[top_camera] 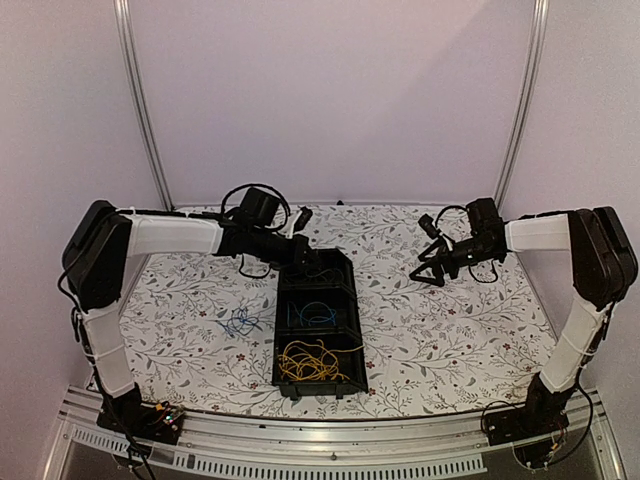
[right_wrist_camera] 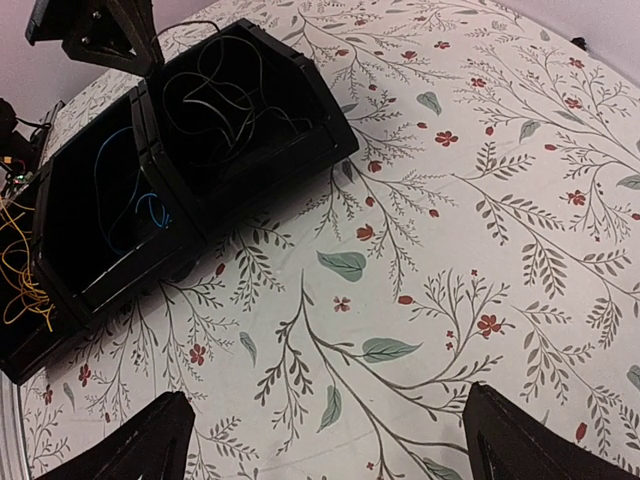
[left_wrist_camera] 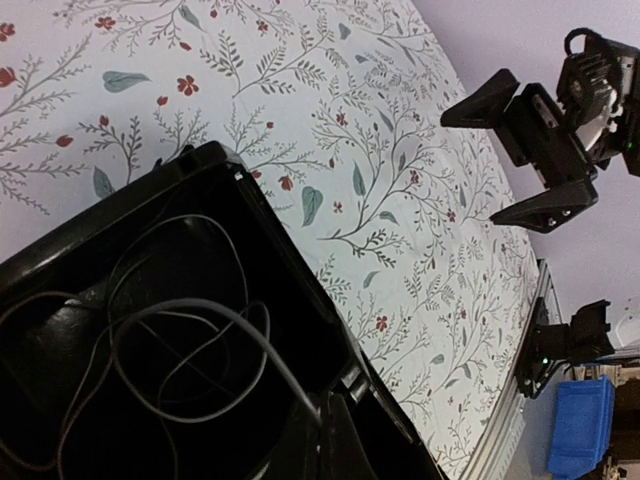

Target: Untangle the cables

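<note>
A black three-compartment tray [top_camera: 320, 388] lies mid-table. Its far compartment holds thin dark cables [left_wrist_camera: 190, 340], also in the right wrist view [right_wrist_camera: 225, 95]. The middle one holds blue cables [top_camera: 312, 312], the near one yellow cables [top_camera: 310, 362]. A small blue cable bunch [top_camera: 238, 322] lies on the cloth left of the tray. My left gripper [top_camera: 312, 262] is above the far compartment, shut [left_wrist_camera: 328, 420] on a strand of the dark cables. My right gripper [top_camera: 435, 262] hovers to the right of the tray, open and empty [right_wrist_camera: 330, 450].
The table has a floral cloth [top_camera: 450, 330]. An aluminium rail [top_camera: 330, 450] runs along the near edge and frame poles [top_camera: 145, 110] stand at the back corners. A blue bin [left_wrist_camera: 580, 425] sits beyond the table edge.
</note>
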Robot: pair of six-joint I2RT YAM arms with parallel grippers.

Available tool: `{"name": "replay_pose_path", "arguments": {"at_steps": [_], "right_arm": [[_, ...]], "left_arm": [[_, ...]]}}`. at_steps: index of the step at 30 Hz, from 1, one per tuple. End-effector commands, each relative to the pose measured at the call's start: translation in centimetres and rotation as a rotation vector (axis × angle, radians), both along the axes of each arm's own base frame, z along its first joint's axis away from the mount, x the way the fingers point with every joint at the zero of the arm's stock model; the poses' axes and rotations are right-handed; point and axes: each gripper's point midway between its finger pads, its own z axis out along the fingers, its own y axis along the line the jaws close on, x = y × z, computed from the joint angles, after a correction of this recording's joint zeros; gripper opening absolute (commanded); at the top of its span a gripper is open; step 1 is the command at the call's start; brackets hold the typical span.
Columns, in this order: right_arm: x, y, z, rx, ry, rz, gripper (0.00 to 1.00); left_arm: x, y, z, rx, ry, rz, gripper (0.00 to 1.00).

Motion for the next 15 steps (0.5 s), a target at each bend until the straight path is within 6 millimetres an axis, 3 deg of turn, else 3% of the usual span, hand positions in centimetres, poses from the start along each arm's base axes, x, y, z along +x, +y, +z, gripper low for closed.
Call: {"name": "replay_pose_path", "arguments": {"at_steps": [1,3,8,12,15], "right_arm": [[0.1,0.4,0.3,0.012,0.004,0.026,0.98],[0.1,0.4,0.3,0.011,0.003,0.026,0.98],[0.0,0.5,0.2,0.015,0.011,0.029,0.98],[0.0,0.5,0.0,0.017,0.017,0.032,0.98],[0.0,0.6,0.0,0.019,0.019,0.033,0.98]], "left_arm": [[-1.1,0.4,-3.2,0.082,0.064,-0.020,0.00],[-1.1,0.4,-3.0,0.083,0.061,-0.016,0.00],[-0.8,1.1,-1.2,0.098,0.038,0.015,0.16],[-1.3,2.7,0.8,0.142,0.009,0.057,0.29],[-2.0,4.7,1.9,0.192,-0.005,0.104,0.33]]}}
